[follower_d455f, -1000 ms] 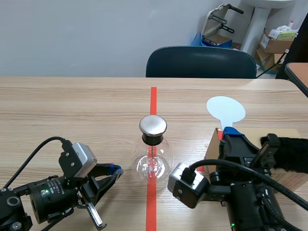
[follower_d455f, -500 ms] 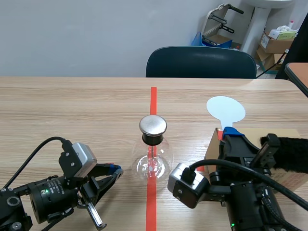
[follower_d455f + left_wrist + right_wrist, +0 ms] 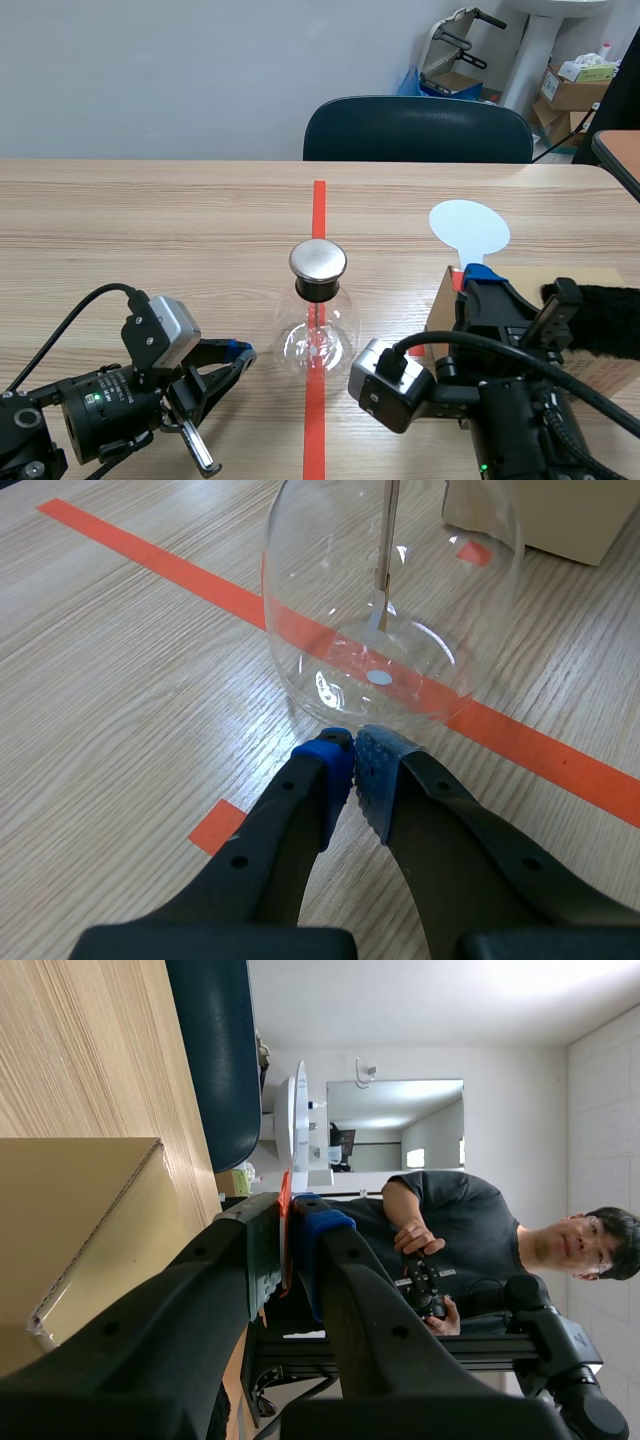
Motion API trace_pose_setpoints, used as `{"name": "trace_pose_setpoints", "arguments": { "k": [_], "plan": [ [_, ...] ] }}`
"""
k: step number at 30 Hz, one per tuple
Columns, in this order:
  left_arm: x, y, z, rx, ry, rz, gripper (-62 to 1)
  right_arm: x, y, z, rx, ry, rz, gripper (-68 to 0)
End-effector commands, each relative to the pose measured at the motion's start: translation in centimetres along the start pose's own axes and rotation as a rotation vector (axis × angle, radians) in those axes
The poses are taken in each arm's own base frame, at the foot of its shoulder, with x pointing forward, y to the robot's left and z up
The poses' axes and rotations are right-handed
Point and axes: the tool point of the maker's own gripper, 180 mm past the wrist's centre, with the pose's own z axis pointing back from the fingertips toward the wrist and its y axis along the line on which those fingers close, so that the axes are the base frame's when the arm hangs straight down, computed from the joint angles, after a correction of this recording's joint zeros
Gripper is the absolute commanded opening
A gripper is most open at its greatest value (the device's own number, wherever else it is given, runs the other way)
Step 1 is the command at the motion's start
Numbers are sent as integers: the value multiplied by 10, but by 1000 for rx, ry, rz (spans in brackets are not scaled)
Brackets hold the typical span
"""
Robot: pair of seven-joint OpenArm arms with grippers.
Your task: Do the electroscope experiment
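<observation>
The electroscope, a clear glass flask (image 3: 317, 340) with a round metal cap (image 3: 318, 261), stands on the red tape line at mid-table. My left gripper (image 3: 236, 354) lies low to its left, shut on nothing; in the left wrist view its tips (image 3: 352, 755) almost touch the flask's base (image 3: 390, 670), and a metal strip (image 3: 385, 550) hangs inside. My right gripper (image 3: 476, 276) is shut on the red handle (image 3: 286, 1230) of a paddle whose pale round disc (image 3: 469, 228) stands over the table to the flask's right. The right wrist view shows the disc (image 3: 298, 1120) edge-on.
A cardboard box (image 3: 438, 305) sits under the right arm, with a strip of black fur (image 3: 603, 320) on it. A dark chair (image 3: 418, 130) stands behind the table's far edge. A person (image 3: 455, 1230) shows in the right wrist view's background.
</observation>
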Motion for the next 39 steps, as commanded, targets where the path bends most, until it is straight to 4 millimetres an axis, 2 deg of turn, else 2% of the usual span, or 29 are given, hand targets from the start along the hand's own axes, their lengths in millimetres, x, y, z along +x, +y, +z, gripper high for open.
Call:
{"name": "trace_pose_setpoints", "arguments": {
  "k": [1,28,32,34,39],
  "plan": [
    [11,-1,-4,-2,-44,7,-554,-2,-10,-5,-38,5,-1,-658],
    [11,-1,-3,-2,-43,7,-552,-3,-10,-6,-39,6,-1,-658],
    [9,3,1,-1,-31,-3,-552,-2,-12,-4,-50,-3,-5,-657],
    [6,6,4,2,-22,-9,-552,0,-20,-1,-90,-21,-13,-657],
    [13,10,16,-28,-54,14,-551,0,-28,13,-103,-71,-4,-657]
  ]
}}
